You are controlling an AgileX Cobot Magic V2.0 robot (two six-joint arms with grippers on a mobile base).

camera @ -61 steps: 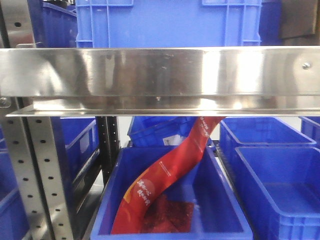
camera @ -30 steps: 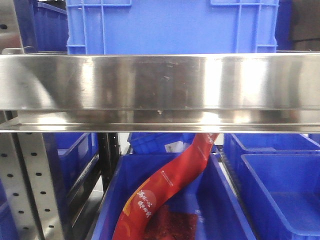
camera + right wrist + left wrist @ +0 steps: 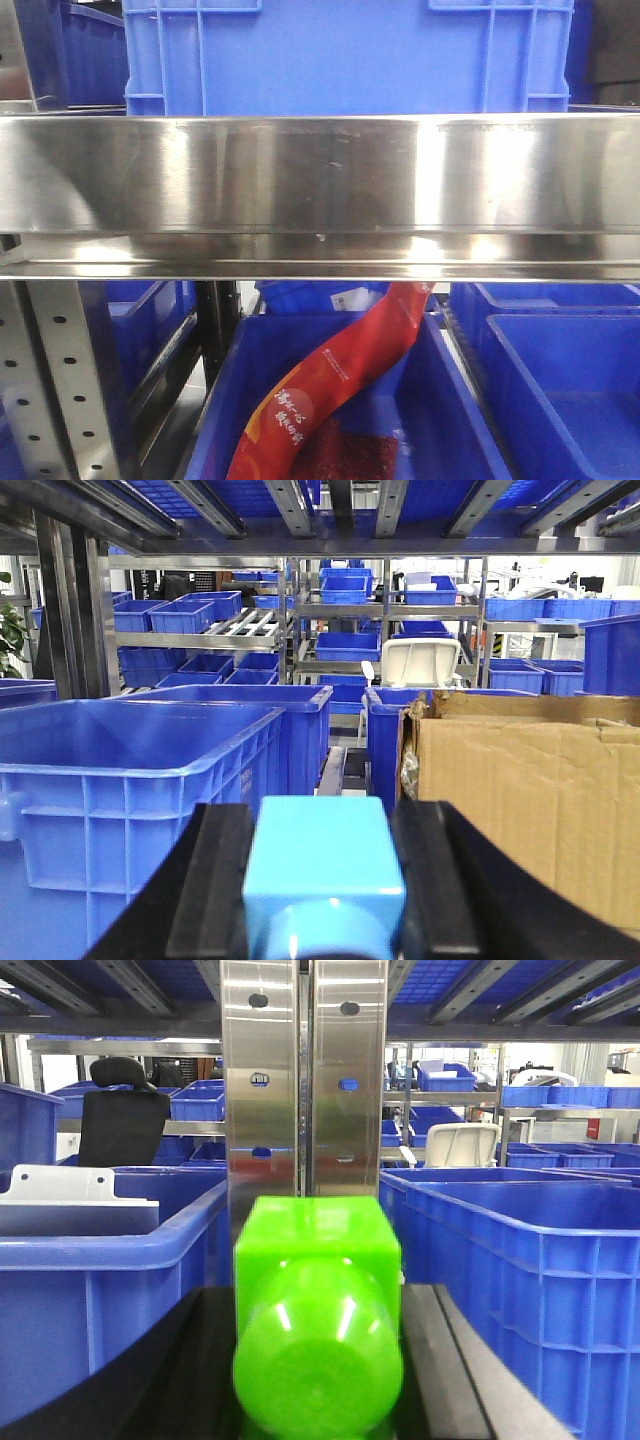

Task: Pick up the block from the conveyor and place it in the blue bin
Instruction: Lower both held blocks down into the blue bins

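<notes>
Green block (image 3: pixel 318 1260) held in the left end effector (image 3: pixel 318 1390), seen end-on in the left wrist view. A dark finger (image 3: pixel 150 1380) lies against its left side and the block fills the gap, so the jaws are judged clamped on it. A perforated steel upright (image 3: pixel 305 1090) stands behind the block, with a near-side bin (image 3: pixel 100 1260) on one side and an open-topped blue bin (image 3: pixel 520 1250) on the other. In the right wrist view, a light blue block (image 3: pixel 322 850) sits in the right end effector (image 3: pixel 322 890), whose black fingers (image 3: pixel 215 880) press on both flanks. A large bin (image 3: pixel 130 770) lies ahead to one side and a cardboard box (image 3: pixel 530 800) to the other. The front view shows only a steel shelf rail (image 3: pixel 320 180), a crate (image 3: pixel 340 50) above it and a lower bin (image 3: pixel 225 400) holding a red packet (image 3: pixel 340 370); no arm appears there. The conveyor is in no view.

Step in hand, by judgement: pick-up is done and each block is being carried toward the bins; neither is yet over one. The next move calls for raising a block clear of a bin rim, centring it above the open interior, and only then parting the jaws
</notes>
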